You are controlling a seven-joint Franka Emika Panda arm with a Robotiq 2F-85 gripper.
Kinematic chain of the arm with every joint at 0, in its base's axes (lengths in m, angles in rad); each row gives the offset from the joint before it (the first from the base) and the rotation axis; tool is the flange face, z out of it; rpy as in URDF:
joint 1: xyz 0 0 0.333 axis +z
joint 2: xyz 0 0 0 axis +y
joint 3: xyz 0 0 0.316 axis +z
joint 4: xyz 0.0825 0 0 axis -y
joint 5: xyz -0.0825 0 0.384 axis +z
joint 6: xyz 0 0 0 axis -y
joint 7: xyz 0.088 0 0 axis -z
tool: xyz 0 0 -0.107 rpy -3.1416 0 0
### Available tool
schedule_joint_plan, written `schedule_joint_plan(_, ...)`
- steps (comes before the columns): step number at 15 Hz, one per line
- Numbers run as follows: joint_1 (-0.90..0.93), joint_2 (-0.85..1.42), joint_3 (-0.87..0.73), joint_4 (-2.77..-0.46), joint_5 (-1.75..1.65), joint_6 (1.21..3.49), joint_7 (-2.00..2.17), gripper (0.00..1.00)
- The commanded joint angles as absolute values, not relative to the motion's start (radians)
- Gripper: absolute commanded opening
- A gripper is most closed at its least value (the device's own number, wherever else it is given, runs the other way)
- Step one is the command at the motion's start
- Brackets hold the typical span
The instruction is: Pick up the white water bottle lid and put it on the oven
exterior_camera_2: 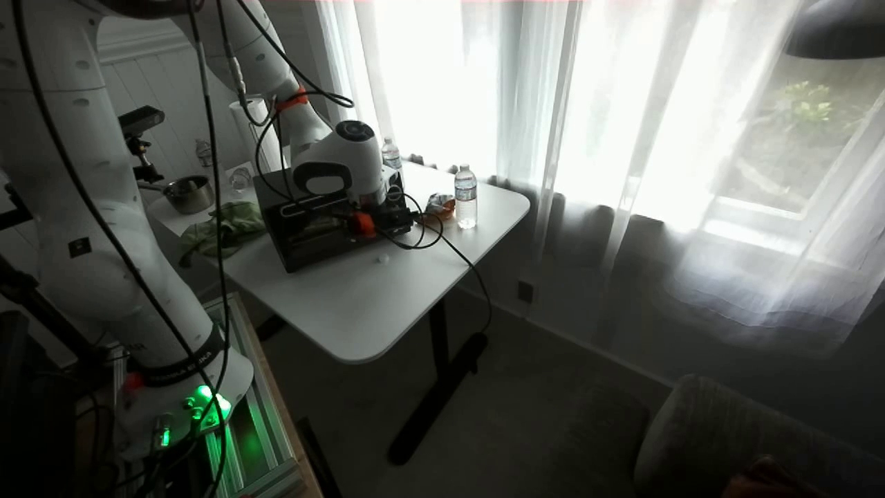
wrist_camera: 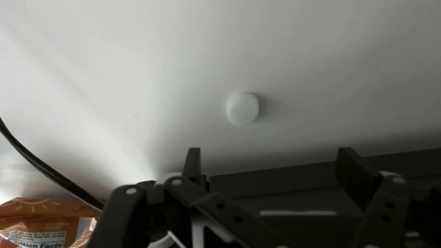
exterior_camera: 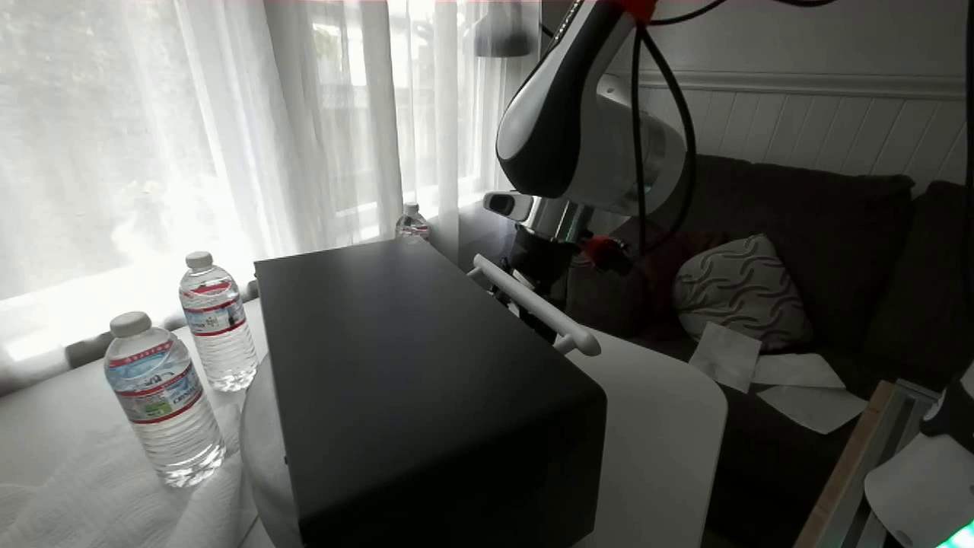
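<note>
Wrist view: the gripper [wrist_camera: 270, 160] is spread wide, its fingers [wrist_camera: 193, 163] well apart, with the edge of the oven [wrist_camera: 268, 179] showing behind them; contact with the oven cannot be told. The lid [wrist_camera: 242, 108] lies on the table [wrist_camera: 103, 79], apart from both fingers. In an exterior view, it sits near the oven's front, and table surface runs from there to a rounded near corner [exterior_camera_2: 356, 349]. Limits on movement: at right in one exterior view, a bag [exterior_camera_2: 440, 207] and an upright bottle [exterior_camera_2: 467, 202] near the table's edge; a cable [wrist_camera: 44, 167] passing near the bag; and, in an exterior view, the handle [exterior_camera: 533, 299] projecting from the oven just beside the gripper.
</note>
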State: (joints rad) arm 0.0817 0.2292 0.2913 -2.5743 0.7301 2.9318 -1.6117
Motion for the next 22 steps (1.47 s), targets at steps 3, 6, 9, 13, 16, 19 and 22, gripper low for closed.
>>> schedule_joint_plan(3,0.019,0.311,0.331,-2.533,0.786,2.940,-1.734,1.00)
schedule_joint_plan(6,0.000,0.334,0.346,-2.525,0.784,2.941,-1.750,1.00)
schedule_joint_plan(9,-0.007,0.355,0.357,-2.518,0.778,2.948,-1.744,1.00)
schedule_joint_plan(13,-0.008,0.372,0.366,-2.513,0.772,2.962,-1.742,1.00)
schedule_joint_plan(16,-0.013,0.386,0.373,-2.507,0.771,2.984,-1.747,1.00)
schedule_joint_plan(19,-0.019,0.397,0.378,-2.503,0.768,2.993,-1.749,1.00)
schedule_joint_plan(22,-0.029,0.410,0.390,-2.494,0.771,3.001,-1.765,0.95)
